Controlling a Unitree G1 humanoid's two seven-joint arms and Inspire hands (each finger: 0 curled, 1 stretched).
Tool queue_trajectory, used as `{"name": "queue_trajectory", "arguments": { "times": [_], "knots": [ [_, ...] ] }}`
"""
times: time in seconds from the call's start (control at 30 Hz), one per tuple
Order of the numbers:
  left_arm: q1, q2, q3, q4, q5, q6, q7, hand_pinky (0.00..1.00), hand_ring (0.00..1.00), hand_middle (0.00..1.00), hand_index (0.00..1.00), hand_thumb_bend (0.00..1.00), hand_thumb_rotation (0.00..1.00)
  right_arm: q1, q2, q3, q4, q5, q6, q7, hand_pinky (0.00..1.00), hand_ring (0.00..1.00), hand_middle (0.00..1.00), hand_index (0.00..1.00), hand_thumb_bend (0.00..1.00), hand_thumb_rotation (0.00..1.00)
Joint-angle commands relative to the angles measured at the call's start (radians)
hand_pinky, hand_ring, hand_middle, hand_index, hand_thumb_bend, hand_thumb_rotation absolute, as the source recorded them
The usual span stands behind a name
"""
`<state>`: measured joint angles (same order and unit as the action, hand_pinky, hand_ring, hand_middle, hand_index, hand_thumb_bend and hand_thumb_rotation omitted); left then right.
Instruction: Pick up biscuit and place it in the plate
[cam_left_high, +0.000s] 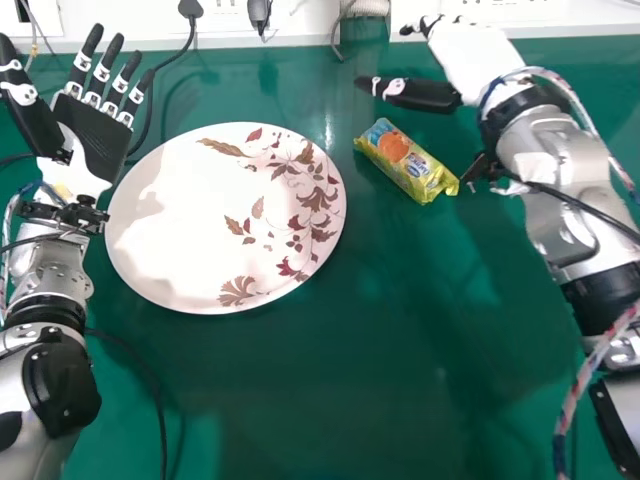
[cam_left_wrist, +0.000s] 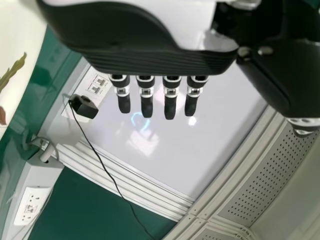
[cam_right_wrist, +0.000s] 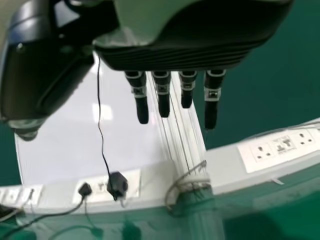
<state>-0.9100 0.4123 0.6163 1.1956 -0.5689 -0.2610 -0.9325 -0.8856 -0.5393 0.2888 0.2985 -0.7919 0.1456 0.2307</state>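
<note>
The robot's right hand (cam_left_high: 478, 62) is hanging open over the far right of the table, fingers extended and spread a little, thumb stretching out toward the plate side. It is holding nothing and touching nothing — probably being kept wide so a grasp can begin cleanly. Just nearer the robot, the yellow biscuit packet (cam_left_high: 405, 162) is lying slantwise on the green table (cam_left_high: 330, 400), between that hand and the plate. That spot is likely making it the right hand's job, with only a short carry to follow. Farther left, the round, leaf-patterned plate (cam_left_high: 175, 235) is lying flat, its broad middle waiting bare for the biscuit. Beyond its left side, the left hand (cam_left_high: 97, 140) is idling palm up — fingers straight.
</note>
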Motion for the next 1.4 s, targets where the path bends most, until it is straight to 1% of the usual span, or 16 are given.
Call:
{"name": "queue_trajectory", "arguments": {
  "times": [0.0, 0.17, 0.23, 0.33, 0.43, 0.63, 0.8, 0.97, 1.1, 1.27, 1.37],
  "knots": [
    [0.016, -0.004, 0.006, -0.007, -0.012, 0.016, -0.013, 1.00, 1.00, 1.00, 1.00, 1.00, 0.79, -0.029, 0.007, 0.025, 0.037, -0.019, -0.004, -0.001, 0.85, 1.00, 1.00, 0.95, 1.00, 0.39],
    [0.016, -0.008, 0.011, -0.010, -0.018, 0.025, -0.018, 1.00, 1.00, 1.00, 1.00, 1.00, 0.84, -0.066, 0.017, 0.075, 0.115, -0.057, 0.008, 0.009, 0.88, 1.00, 1.00, 0.98, 1.00, 0.38],
    [0.014, -0.008, 0.014, -0.009, -0.021, 0.032, -0.021, 1.00, 1.00, 1.00, 1.00, 1.00, 0.83, -0.076, 0.023, 0.090, 0.141, -0.068, 0.011, 0.007, 0.90, 1.00, 1.00, 0.99, 1.00, 0.37],
    [0.010, -0.014, 0.028, -0.008, -0.034, 0.036, -0.019, 1.00, 1.00, 1.00, 1.00, 1.00, 0.82, -0.087, 0.035, 0.101, 0.177, -0.073, 0.015, 0.001, 0.95, 1.00, 1.00, 1.00, 1.00, 0.34],
    [0.008, -0.020, 0.035, -0.010, -0.046, 0.026, -0.006, 1.00, 0.99, 1.00, 1.00, 1.00, 0.78, -0.096, 0.045, 0.111, 0.213, -0.076, 0.013, -0.007, 0.99, 1.00, 1.00, 1.00, 1.00, 0.34],
    [0.010, -0.023, 0.036, -0.012, -0.050, 0.006, -0.001, 1.00, 0.99, 1.00, 1.00, 1.00, 0.76, -0.104, 0.060, 0.131, 0.282, -0.080, 0.002, -0.034, 1.00, 1.00, 1.00, 1.00, 1.00, 0.41],
    [0.010, -0.022, 0.040, -0.011, -0.057, 0.023, -0.003, 1.00, 1.00, 1.00, 1.00, 1.00, 0.75, -0.112, 0.071, 0.145, 0.331, -0.079, -0.003, -0.032, 1.00, 1.00, 1.00, 1.00, 1.00, 0.38],
    [0.009, -0.020, 0.049, -0.015, -0.063, 0.046, 0.001, 1.00, 0.98, 1.00, 1.00, 1.00, 0.74, -0.117, 0.072, 0.160, 0.370, -0.078, -0.015, -0.035, 1.00, 1.00, 1.00, 1.00, 1.00, 0.32],
    [0.010, -0.014, 0.056, -0.024, -0.072, 0.060, -0.003, 1.00, 0.96, 1.00, 1.00, 1.00, 0.74, -0.114, 0.052, 0.177, 0.362, -0.088, -0.021, 0.003, 1.00, 1.00, 1.00, 1.00, 1.00, 0.27],
    [0.012, -0.009, 0.050, -0.030, -0.074, 0.051, 0.007, 1.00, 0.96, 1.00, 1.00, 1.00, 0.72, -0.098, 0.021, 0.183, 0.299, -0.095, 0.008, 0.094, 1.00, 1.00, 1.00, 1.00, 1.00, 0.27],
    [0.010, -0.007, 0.050, -0.031, -0.079, 0.061, 0.001, 1.00, 0.96, 1.00, 1.00, 1.00, 0.71, -0.071, -0.003, 0.184, 0.240, -0.104, 0.017, 0.133, 1.00, 1.00, 1.00, 1.00, 1.00, 0.26]
  ]
}}
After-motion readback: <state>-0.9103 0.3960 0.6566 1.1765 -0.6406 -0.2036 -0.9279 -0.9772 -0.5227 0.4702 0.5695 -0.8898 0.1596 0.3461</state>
